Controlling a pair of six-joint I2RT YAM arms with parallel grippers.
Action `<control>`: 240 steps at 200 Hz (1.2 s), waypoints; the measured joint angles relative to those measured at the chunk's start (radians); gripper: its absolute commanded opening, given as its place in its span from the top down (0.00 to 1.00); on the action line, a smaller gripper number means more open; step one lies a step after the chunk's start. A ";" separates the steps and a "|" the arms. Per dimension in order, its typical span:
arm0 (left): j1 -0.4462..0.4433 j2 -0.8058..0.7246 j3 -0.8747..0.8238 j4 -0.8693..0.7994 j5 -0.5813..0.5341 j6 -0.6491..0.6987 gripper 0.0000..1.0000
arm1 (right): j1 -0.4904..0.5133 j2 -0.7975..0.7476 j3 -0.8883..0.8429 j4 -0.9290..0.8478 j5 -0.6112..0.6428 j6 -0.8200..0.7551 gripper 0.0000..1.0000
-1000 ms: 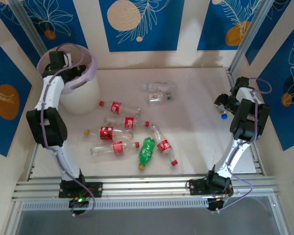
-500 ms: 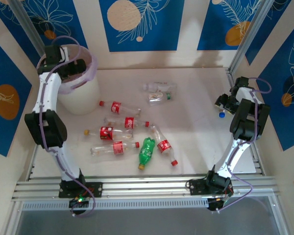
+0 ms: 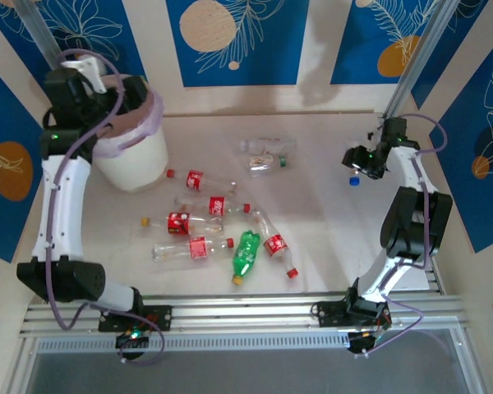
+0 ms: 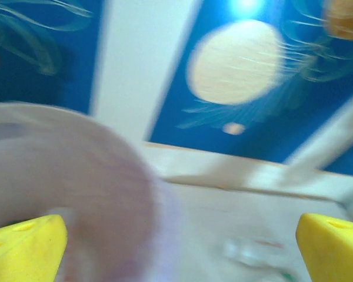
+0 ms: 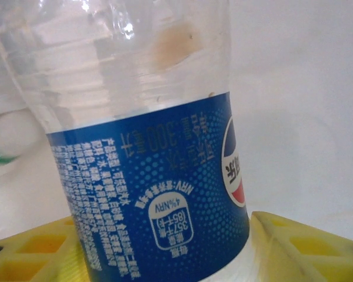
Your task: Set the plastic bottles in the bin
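Observation:
Several plastic bottles lie in a loose pile mid-table: red-labelled ones [image 3: 195,179] [image 3: 199,247] [image 3: 274,245], a green one [image 3: 246,254] and clear ones [image 3: 267,146] further back. The white bin [image 3: 135,160] with its pale purple liner stands at the far left. My left gripper [image 3: 82,70] hangs above the bin's mouth, open and empty [image 4: 182,247], with the liner [image 4: 76,188] blurred below it. My right gripper [image 3: 363,160] is shut on a blue-labelled bottle [image 5: 153,176] at the far right, its blue cap [image 3: 354,180] pointing down toward the table.
Metal frame posts [image 3: 411,74] rise at the back corners and blue patterned walls close in the table. A rail [image 3: 246,312] runs along the near edge in front of the arm bases. Bare table lies between the pile and the right arm.
The left arm rose out of the bin's mouth to above it. The right gripper closed on the blue-capped bottle and carried it up and to the left.

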 measured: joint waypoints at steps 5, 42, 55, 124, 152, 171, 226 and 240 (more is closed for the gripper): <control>-0.037 -0.011 -0.031 0.024 0.013 -0.018 0.00 | 0.020 -0.023 -0.013 0.012 -0.036 0.000 0.40; -0.238 0.032 -0.266 0.218 0.185 -0.200 0.01 | 0.198 -0.150 -0.126 0.131 -0.341 0.008 0.41; -0.277 0.088 -0.307 0.273 0.242 -0.264 0.02 | 0.262 -0.164 -0.143 0.174 -0.428 0.004 0.41; -0.420 0.208 -0.396 0.504 0.371 -0.466 0.03 | 0.450 -0.189 -0.203 0.387 -0.620 0.012 0.42; -0.463 0.216 -0.439 0.631 0.381 -0.531 0.00 | 0.459 -0.189 -0.203 0.421 -0.636 0.039 0.42; -0.480 0.227 -0.461 0.681 0.381 -0.556 0.00 | 0.459 -0.186 -0.203 0.421 -0.643 0.058 0.42; -0.514 0.262 -0.467 0.734 0.377 -0.571 0.07 | 0.468 -0.156 -0.192 0.451 -0.685 0.100 0.42; -0.523 0.276 -0.466 0.745 0.377 -0.572 0.10 | 0.474 -0.148 -0.189 0.455 -0.690 0.104 0.42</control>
